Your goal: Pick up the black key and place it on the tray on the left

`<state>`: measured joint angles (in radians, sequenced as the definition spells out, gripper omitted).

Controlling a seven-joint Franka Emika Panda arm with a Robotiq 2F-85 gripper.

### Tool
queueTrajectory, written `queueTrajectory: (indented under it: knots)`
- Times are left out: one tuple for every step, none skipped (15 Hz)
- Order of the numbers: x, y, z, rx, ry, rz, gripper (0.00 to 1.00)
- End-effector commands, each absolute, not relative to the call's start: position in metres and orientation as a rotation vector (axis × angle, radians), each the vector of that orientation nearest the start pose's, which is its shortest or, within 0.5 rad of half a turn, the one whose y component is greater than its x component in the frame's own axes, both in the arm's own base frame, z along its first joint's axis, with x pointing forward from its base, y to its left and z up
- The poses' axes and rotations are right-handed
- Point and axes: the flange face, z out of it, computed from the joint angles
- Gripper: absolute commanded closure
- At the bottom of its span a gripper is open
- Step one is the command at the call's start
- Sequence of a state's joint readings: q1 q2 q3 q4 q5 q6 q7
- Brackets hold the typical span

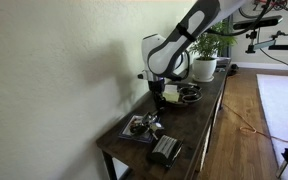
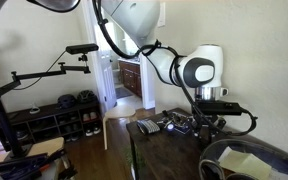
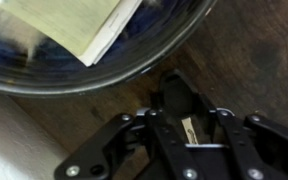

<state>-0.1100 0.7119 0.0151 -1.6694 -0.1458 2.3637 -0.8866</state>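
Note:
My gripper (image 3: 179, 102) is shut on the black key (image 3: 189, 128). Its black head sits between the fingertips and its brass blade shows between the fingers. In the wrist view the gripper hangs over the dark wood table, just beside the round dark dish (image 3: 104, 70). In an exterior view the gripper (image 1: 157, 93) is near the middle of the table. The flat dark tray (image 1: 134, 130) lies farther toward the table's near end with several small items on it. The gripper (image 2: 206, 118) also shows from the opposite end.
A round dark dish (image 1: 189, 94) holding a pale booklet (image 3: 79, 25) stands beside the gripper. A black ridged box (image 1: 166, 150) sits at the table's near end, next to the tray. A potted plant (image 1: 206, 52) stands at the far end. A wall runs along the table.

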Motion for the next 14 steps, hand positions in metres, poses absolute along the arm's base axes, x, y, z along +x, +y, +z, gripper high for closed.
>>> queueTrajectory:
  knots:
    - [0.667,-0.065,0.221,-2.903,-1.412,0.063,0.84]
    - [0.667,-0.064,0.229,-2.915,-1.407,0.05,0.84]
    - [0.668,-0.064,0.236,-2.919,-1.402,0.04,0.84]
    - [0.668,-0.062,0.243,-2.93,-1.402,0.025,0.84]
    - [0.669,-0.06,0.25,-2.937,-1.406,0.012,0.84]
    - [0.67,-0.057,0.257,-2.945,-1.408,-0.003,0.85]
    - [0.671,-0.054,0.264,-2.95,-1.411,-0.017,0.85]
    - [0.673,-0.05,0.269,-2.954,-1.417,-0.03,0.85]
    - [0.673,-0.046,0.275,-2.953,-1.427,-0.042,0.84]
    - [0.675,-0.04,0.279,-2.95,-1.44,-0.053,0.85]
    - [0.676,-0.035,0.282,-2.947,-1.451,-0.061,0.85]
    - [0.678,-0.026,0.284,-2.938,-1.466,-0.069,0.85]
    - [0.678,-0.02,0.286,-2.932,-1.479,-0.075,0.85]
    - [0.679,-0.011,0.285,-2.915,-1.498,-0.078,0.85]
